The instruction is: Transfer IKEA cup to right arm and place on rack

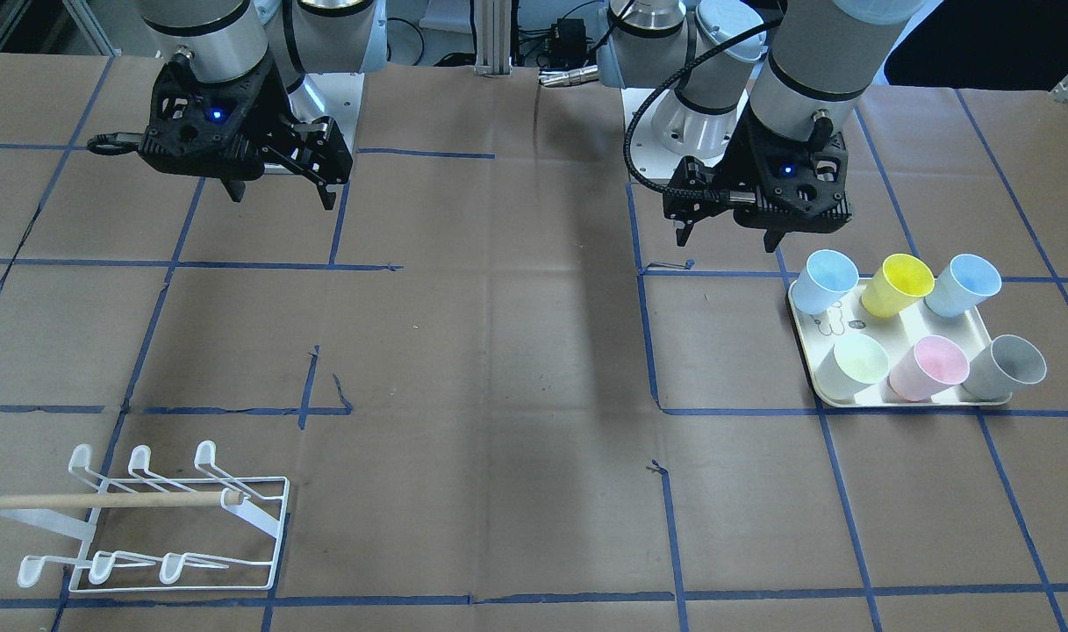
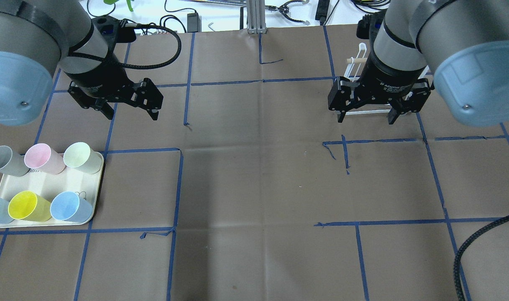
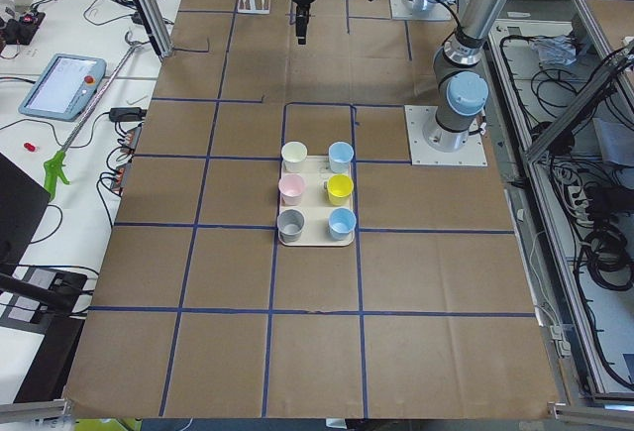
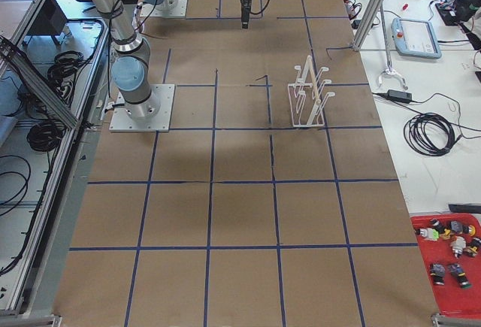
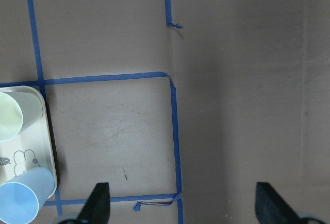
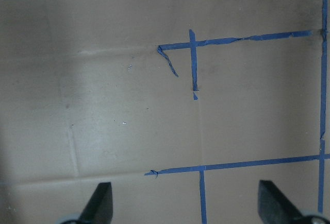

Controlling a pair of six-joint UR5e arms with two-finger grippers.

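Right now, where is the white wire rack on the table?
In the front-facing view the rack stands at lower left, on the robot's right side, out past the right claw, with the tray far off on the other side.

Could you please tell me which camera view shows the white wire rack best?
The exterior front-facing view: the rack lies whole and unobstructed, prongs and wooden dowel clear. Overhead, the right hand hides most of it. The exterior right view shows it small; the right wrist view catches only an edge.
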